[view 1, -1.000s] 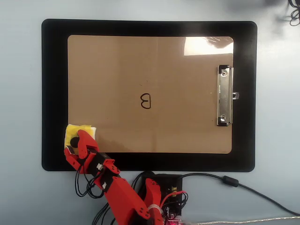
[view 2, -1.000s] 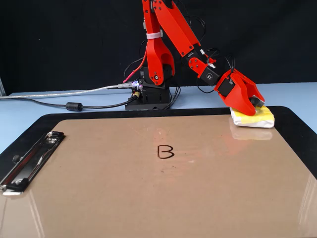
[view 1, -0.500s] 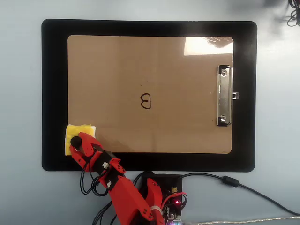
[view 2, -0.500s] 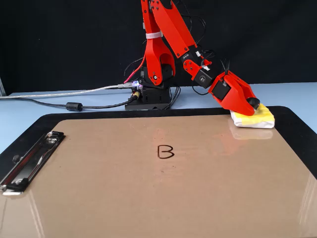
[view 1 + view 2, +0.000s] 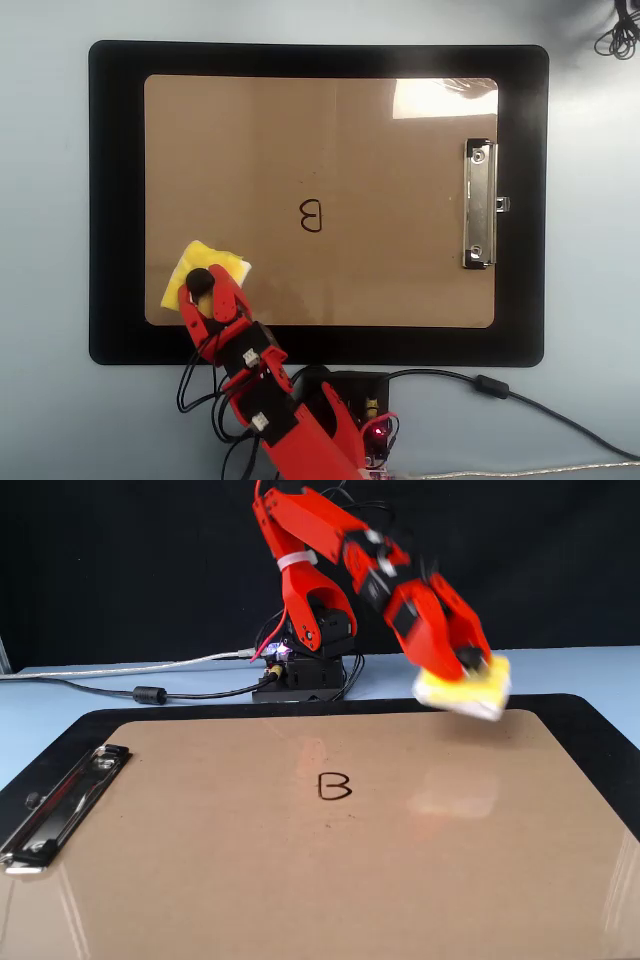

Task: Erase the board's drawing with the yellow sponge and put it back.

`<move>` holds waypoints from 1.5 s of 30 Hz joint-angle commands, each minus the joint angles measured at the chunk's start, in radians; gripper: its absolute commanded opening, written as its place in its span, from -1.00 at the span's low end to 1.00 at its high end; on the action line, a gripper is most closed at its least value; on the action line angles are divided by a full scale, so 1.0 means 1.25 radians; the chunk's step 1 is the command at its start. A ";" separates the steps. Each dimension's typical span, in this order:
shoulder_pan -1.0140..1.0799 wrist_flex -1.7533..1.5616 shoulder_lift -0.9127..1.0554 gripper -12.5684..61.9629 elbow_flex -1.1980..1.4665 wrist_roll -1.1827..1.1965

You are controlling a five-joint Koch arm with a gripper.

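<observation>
The brown board point(image 5: 380, 280) point(image 5: 200, 880) lies on a black mat, its metal clip point(image 5: 480, 205) point(image 5: 60, 805) at the right in the overhead view. The drawing point(image 5: 311, 216) point(image 5: 334, 786), a small black "B", sits near the board's middle. My red gripper point(image 5: 200, 290) point(image 5: 470, 665) is shut on the black knob of the yellow sponge point(image 5: 196, 264) point(image 5: 468, 691). It holds the sponge tilted, a little above the board's lower-left corner in the overhead view. The sponge is apart from the drawing.
The black mat point(image 5: 520, 200) point(image 5: 590, 730) rims the board on a pale blue table. The arm's base point(image 5: 350, 410) point(image 5: 305, 670) stands beside the mat's edge. A black cable point(image 5: 500, 390) point(image 5: 140, 693) runs off from the base. Cables point(image 5: 618, 35) lie at the top right.
</observation>
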 commanded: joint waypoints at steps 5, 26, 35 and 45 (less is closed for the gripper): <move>0.254 0.303 0.063 -0.88 -0.162 -0.015; 0.513 -0.345 -0.086 -0.88 0.250 0.117; 0.515 -0.621 -0.488 -0.88 0.094 0.118; 0.508 -0.639 -0.252 -0.88 0.342 0.117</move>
